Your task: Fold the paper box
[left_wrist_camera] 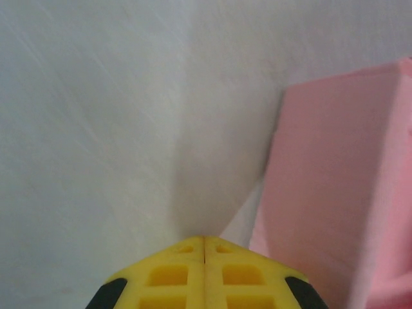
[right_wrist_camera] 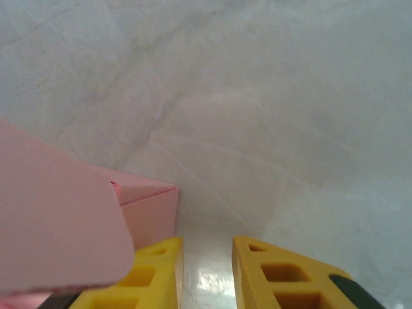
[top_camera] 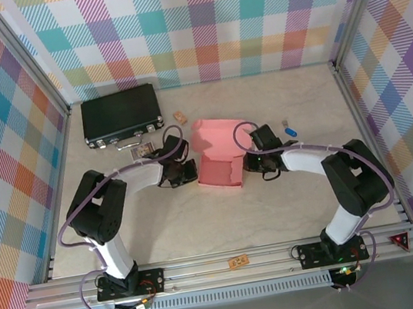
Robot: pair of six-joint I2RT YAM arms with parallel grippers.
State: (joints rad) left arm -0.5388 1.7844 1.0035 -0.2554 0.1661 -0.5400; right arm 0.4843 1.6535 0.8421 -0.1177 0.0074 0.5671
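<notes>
The salmon-pink paper box (top_camera: 220, 169) sits mid-table as a shallow open tray, with its lid flap (top_camera: 217, 134) standing up behind it. My left gripper (top_camera: 188, 171) rests just left of the box, yellow fingers pressed together and empty (left_wrist_camera: 205, 243); the box wall (left_wrist_camera: 335, 187) rises to its right. My right gripper (top_camera: 251, 162) is at the box's right side, jaws open with bare table between them (right_wrist_camera: 207, 254). A box corner (right_wrist_camera: 151, 203) lies just ahead of its left finger, and a pink flap (right_wrist_camera: 58, 225) covers part of that finger.
A black hard case (top_camera: 121, 115) lies at the back left. A tiny tan block (top_camera: 180, 116) sits behind the box, and a small blue item (top_camera: 290, 131) lies to the right. Plaid walls enclose the table (top_camera: 200, 217); a metal rail (top_camera: 238, 262) runs along the front.
</notes>
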